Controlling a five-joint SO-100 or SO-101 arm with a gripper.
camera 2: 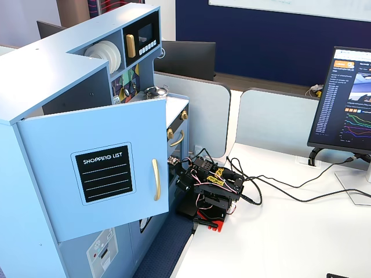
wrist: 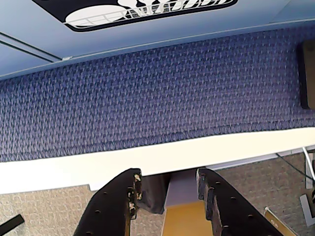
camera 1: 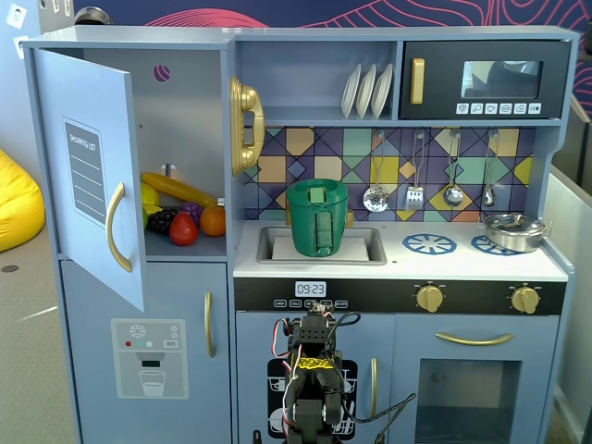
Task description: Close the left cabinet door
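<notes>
The left cabinet door (camera 1: 92, 176) is a light-blue panel with a black "SHOPPING LIST" label and a curved gold handle (camera 1: 116, 227). It stands swung wide open at the kitchen's upper left. In the other fixed view the door (camera 2: 64, 145) faces the camera, its handle (camera 2: 155, 179) near the free edge. My arm (camera 1: 313, 379) sits folded low in front of the kitchen's middle, well right of and below the door; it also shows in the side fixed view (camera 2: 211, 188). My gripper (wrist: 168, 178) points down over the white table edge, jaws apart and empty.
Toy fruit (camera 1: 185, 222) lies inside the open cabinet. A lower door with a dispenser graphic (camera 1: 148, 356) is shut. A gold phone (camera 1: 246, 125) hangs beside the opening. A green pot (camera 1: 317, 217) sits in the sink. A monitor (camera 2: 345, 104) and cables (camera 2: 278, 188) are on the white table.
</notes>
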